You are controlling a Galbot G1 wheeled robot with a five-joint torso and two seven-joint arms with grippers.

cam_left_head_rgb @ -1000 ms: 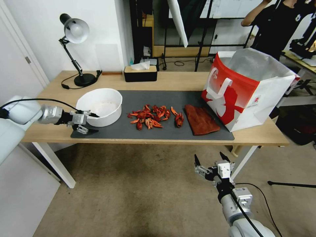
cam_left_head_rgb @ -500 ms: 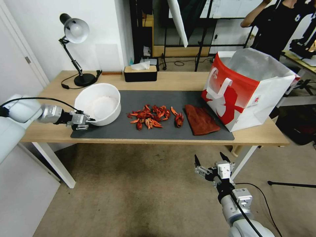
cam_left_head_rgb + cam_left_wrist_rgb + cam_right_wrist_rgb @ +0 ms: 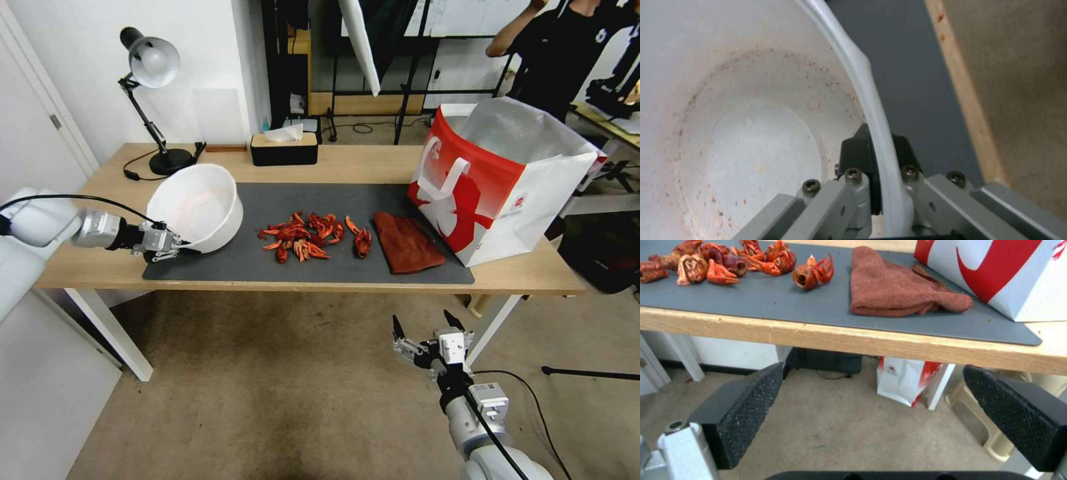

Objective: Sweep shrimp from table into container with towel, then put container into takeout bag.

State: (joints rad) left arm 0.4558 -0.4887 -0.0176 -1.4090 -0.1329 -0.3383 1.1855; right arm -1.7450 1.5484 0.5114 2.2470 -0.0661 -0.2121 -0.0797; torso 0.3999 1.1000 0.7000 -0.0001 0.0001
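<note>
My left gripper [image 3: 175, 245] is shut on the near rim of the white container [image 3: 190, 207], which is tipped with its open mouth facing up and left. In the left wrist view the fingers [image 3: 853, 156] pinch the container's rim [image 3: 871, 100]. A pile of red shrimp [image 3: 307, 237] lies on the dark mat of the table [image 3: 333, 163], with the rust-brown towel [image 3: 407, 243] to its right. The takeout bag [image 3: 500, 180] stands open at the table's right end. My right gripper [image 3: 427, 330] hangs open below the table's front edge, empty; its view shows the towel [image 3: 898, 290] and shrimp [image 3: 729, 260].
A desk lamp [image 3: 150, 63] and a black tissue box [image 3: 285, 148] stand along the table's back edge. A person stands behind the bag at the far right. Another small bag [image 3: 907, 380] sits on the carpet under the table.
My left gripper closed on the container's rim and tilted the container up onto its edge, shifting it slightly left. The right arm stayed where it was.
</note>
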